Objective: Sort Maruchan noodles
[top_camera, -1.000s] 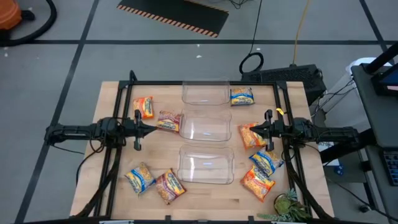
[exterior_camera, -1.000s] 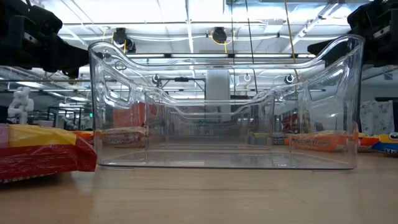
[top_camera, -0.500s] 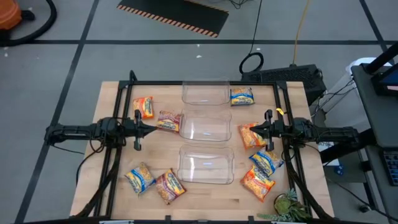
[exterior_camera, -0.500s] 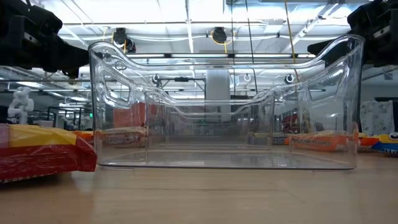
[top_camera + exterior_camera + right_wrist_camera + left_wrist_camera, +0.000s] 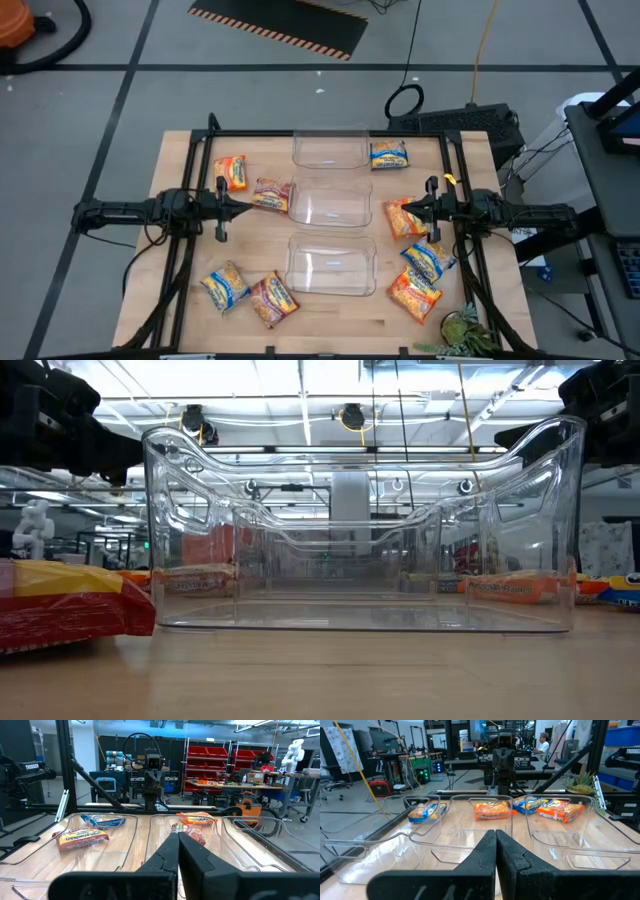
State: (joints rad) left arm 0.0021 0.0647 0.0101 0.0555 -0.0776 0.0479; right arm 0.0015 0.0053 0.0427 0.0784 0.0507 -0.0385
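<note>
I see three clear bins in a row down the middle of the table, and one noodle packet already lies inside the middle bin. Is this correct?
Not quite. The high view shows three clear bins in a row, but all are empty. Every noodle packet lies on the table outside them.

Red packet (image 5: 70, 605): low view, cut off at picture's left edge.
Packet print: too small to read from above.
Far bins (image 5: 340, 550): overlapped behind nearest bin, outlines indistinct.
</note>
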